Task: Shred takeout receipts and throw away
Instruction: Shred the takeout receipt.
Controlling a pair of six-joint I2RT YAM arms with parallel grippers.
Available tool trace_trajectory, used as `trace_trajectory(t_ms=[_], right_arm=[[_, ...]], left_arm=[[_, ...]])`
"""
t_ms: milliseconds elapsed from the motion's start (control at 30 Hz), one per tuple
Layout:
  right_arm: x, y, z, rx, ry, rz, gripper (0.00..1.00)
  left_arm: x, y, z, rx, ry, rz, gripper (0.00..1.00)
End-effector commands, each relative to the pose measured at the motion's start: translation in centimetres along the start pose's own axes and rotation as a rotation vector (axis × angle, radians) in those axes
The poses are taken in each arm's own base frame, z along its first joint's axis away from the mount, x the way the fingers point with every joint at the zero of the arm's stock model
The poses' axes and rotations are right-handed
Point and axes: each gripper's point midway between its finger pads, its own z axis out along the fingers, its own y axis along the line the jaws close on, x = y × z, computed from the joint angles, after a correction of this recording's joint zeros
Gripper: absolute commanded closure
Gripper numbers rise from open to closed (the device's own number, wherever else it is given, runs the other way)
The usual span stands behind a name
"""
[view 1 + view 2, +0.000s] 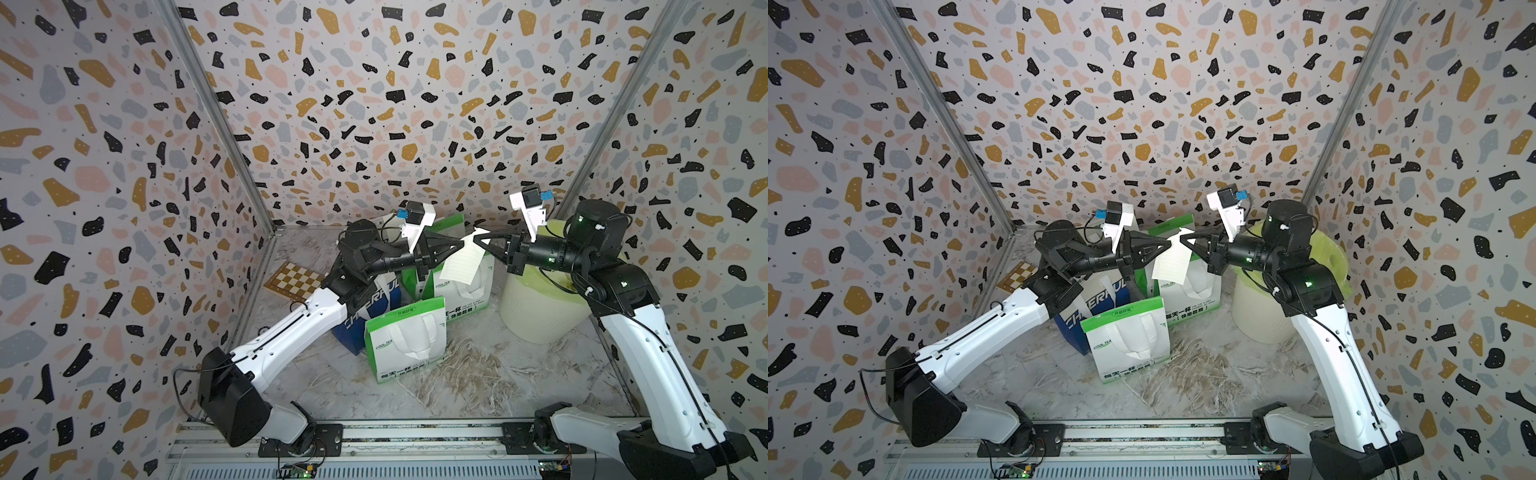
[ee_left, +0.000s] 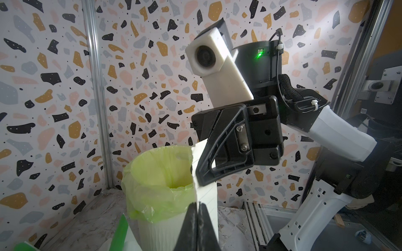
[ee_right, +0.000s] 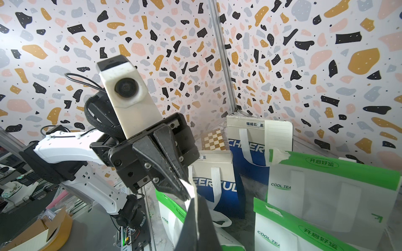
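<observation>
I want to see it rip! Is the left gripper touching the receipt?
Touching. The right wrist view shows the left gripper closed on the receipt, with the white paper's edge pinched between its fingertips and no gap.

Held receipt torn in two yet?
No: in a top view the receipt hangs as one whole sheet from the left end effector and right end effector.

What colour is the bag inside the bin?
Yellow-green; the bin liner shows best in the left wrist view.
</observation>
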Motion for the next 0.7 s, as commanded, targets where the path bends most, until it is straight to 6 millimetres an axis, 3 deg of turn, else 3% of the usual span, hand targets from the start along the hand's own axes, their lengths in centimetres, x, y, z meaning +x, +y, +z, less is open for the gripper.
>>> trace_trajectory(t_ms=[0, 200, 367, 667], right_arm=[[-0.61, 1.21, -0.56, -0.024, -0.023, -0.032, 1.00], [-0.46, 1.31, -0.64, -0.022, -0.021, -0.034, 1.00], [-0.62, 1.45, -0.67, -0.023, -0.025, -0.038, 1.00], [-0.63, 1.47, -0.62, -0.021, -0.027, -0.039, 1.00]], left_arm=[[-1.96, -0.60, -0.02, 0.013, -0.060, 0.046, 0.82], [-2.71, -0.53, -0.15, -0.001, -0.089, 0.051, 0.79], [-2.57, -0.28, 0.04, -0.002, -0.087, 0.026, 0.90], [-2.00, -0.25, 0.39, 0.007, -0.063, 0.006, 1.00]])
